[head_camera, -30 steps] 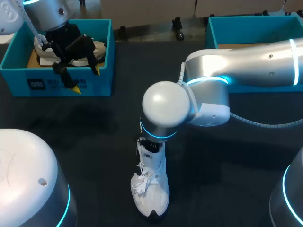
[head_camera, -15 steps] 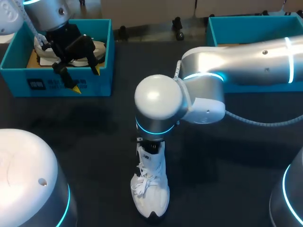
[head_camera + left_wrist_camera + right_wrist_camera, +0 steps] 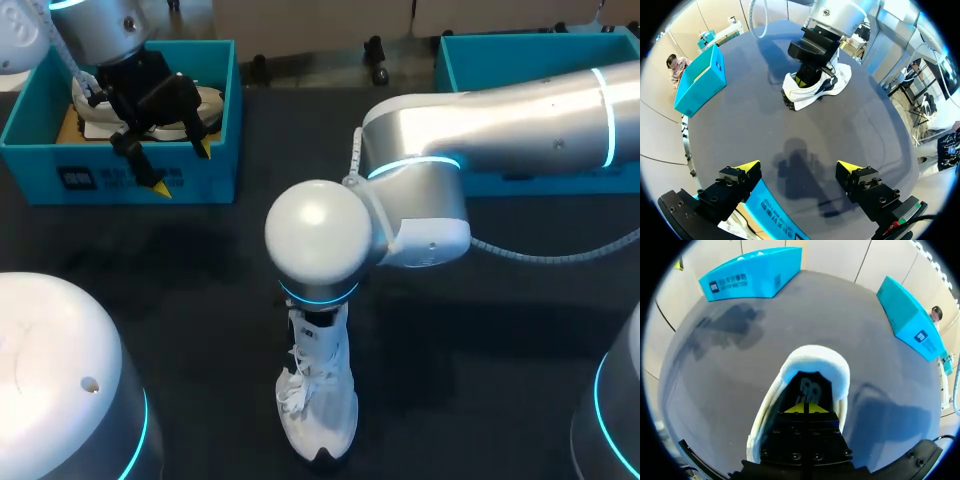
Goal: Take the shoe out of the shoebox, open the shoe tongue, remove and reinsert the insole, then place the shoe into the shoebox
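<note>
A white shoe point(image 3: 318, 405) stands on the dark worktop point(image 3: 200, 290) at the near middle, toe toward the near edge. The right tool point(image 3: 805, 408) is down in its opening, yellow tips pressed together just above the dark insole point(image 3: 810, 387). At the far left, the left tool point(image 3: 182, 169) hangs spread over the near wall of a blue box point(image 3: 218, 120) holding a second shoe point(image 3: 208, 100). Another blue box point(image 3: 520, 50) sits far right.

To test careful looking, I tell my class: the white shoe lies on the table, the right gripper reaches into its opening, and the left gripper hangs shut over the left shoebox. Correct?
No: the left gripper is open, its yellow tips wide apart, as the left wrist view shows. It does hang over the left shoebox; the rest stands.
</note>
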`<state>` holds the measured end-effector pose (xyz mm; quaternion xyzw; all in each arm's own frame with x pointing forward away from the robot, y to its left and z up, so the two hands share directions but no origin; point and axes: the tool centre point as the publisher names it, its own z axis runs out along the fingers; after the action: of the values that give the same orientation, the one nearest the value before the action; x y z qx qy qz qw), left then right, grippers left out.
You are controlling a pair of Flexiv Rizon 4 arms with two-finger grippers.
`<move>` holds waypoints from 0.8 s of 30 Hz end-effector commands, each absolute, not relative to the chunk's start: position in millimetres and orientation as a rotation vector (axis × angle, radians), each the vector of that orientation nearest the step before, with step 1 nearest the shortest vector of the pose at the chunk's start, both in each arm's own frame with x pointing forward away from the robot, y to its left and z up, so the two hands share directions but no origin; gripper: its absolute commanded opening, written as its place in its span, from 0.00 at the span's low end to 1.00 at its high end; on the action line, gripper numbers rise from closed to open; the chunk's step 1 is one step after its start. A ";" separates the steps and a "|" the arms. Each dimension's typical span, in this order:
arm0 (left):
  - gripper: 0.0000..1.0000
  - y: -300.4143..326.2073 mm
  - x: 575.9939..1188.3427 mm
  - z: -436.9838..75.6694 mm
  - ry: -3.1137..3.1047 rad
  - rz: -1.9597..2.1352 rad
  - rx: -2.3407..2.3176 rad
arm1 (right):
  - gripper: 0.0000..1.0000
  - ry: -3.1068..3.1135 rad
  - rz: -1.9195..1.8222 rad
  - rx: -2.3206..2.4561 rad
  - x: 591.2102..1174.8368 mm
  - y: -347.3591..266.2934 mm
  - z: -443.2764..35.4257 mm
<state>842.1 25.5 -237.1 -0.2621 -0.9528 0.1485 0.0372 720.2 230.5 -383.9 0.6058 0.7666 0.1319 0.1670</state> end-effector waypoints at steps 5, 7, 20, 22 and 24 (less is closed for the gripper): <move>1.00 25.9 841.6 -236.8 -2.925 0.453 -0.805 | 0.00 1.845 0.530 2.059 728.3 230.2 -376.8; 1.00 25.9 841.6 -236.8 -2.925 0.453 -0.805 | 0.00 1.847 0.532 2.054 731.8 229.7 -376.3; 1.00 25.9 841.6 -236.8 -2.925 0.453 -0.805 | 0.00 1.849 0.555 2.002 746.7 235.3 -369.4; 1.00 25.9 841.6 -236.8 -2.925 0.453 -0.805 | 0.00 1.844 0.555 1.991 746.0 237.9 -367.4; 1.00 25.9 841.6 -236.8 -2.925 0.453 -0.805 | 0.00 1.834 0.542 1.984 745.9 238.6 -366.9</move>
<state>842.1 25.5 -237.1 -0.2621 -0.9528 0.1485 0.0372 752.8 229.6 -363.8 0.6036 0.7543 0.1649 0.1987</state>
